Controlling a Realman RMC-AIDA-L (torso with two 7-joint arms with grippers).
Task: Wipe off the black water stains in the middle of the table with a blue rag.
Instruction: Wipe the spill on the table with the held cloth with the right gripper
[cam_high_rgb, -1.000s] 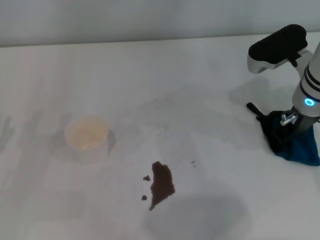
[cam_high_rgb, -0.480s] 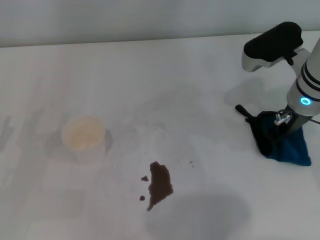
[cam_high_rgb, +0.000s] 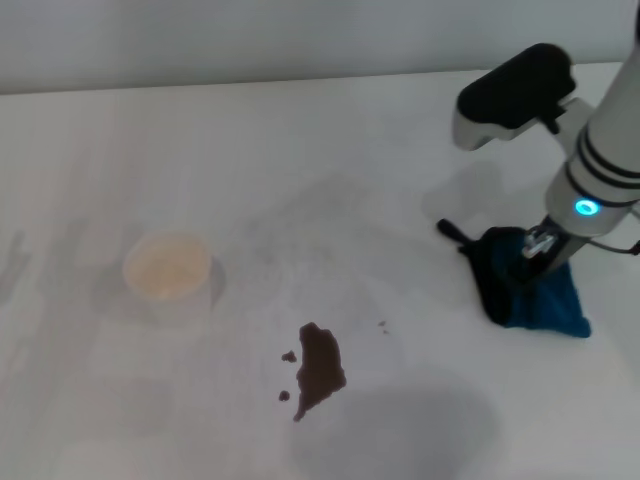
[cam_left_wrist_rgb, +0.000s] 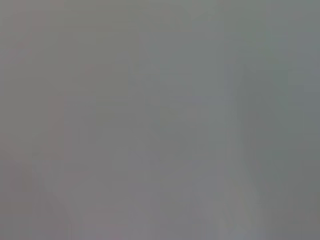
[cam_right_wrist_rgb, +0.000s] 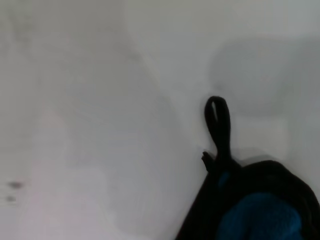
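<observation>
None of the black water stains (cam_high_rgb: 321, 370) has been wiped yet. The right pincer (cam_high_rgb: 537, 250) seems clamped on the blue rag (cam_high_rgb: 545, 300), bunched on the tabletop (cam_high_rgb: 300, 170) well right of the blotch. Carrying and wiping remain. The left pincer is unseen.

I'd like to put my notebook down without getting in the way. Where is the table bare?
The table is bare along the far edge behind the paper cup, and between the cup and the blue rag. Avoid the black water stains near the front middle. The right side is busy: the right pincer is on the rag.
</observation>
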